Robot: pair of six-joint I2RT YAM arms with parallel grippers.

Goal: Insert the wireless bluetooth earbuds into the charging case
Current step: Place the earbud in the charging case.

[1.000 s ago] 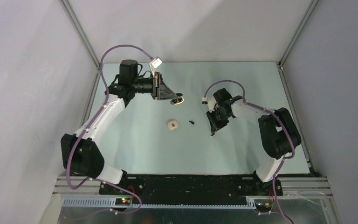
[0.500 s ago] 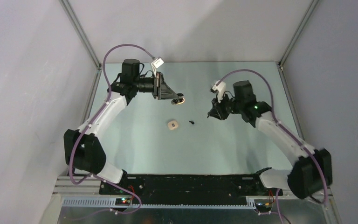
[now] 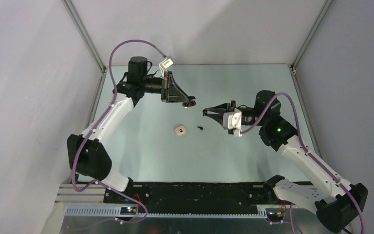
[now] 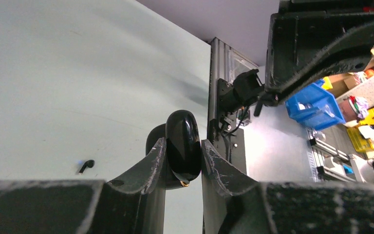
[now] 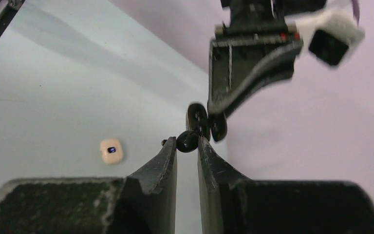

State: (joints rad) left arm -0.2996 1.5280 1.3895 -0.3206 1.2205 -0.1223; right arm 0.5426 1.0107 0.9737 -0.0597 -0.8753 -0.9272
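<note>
My left gripper (image 3: 190,103) is raised over the far middle of the table, shut on a glossy black charging case (image 4: 182,131). In the right wrist view the case (image 5: 200,119) shows two dark halves side by side under the left fingers. My right gripper (image 3: 206,112) points left toward it, just to the right of the case, and is shut on one tiny black earbud (image 5: 187,141). Another black earbud (image 3: 200,128) lies on the table below the two grippers, and it also shows in the left wrist view (image 4: 85,165).
A small beige pebble-like case (image 3: 179,130) lies on the table left of the loose earbud, and it shows in the right wrist view (image 5: 111,150). Grey walls and metal frame rails (image 3: 84,36) enclose the pale green table (image 3: 233,161).
My right arm has swung out and turned its wrist, so the gripper with the earbud now points left, close to the held case. The left gripper has shifted only slightly.
</note>
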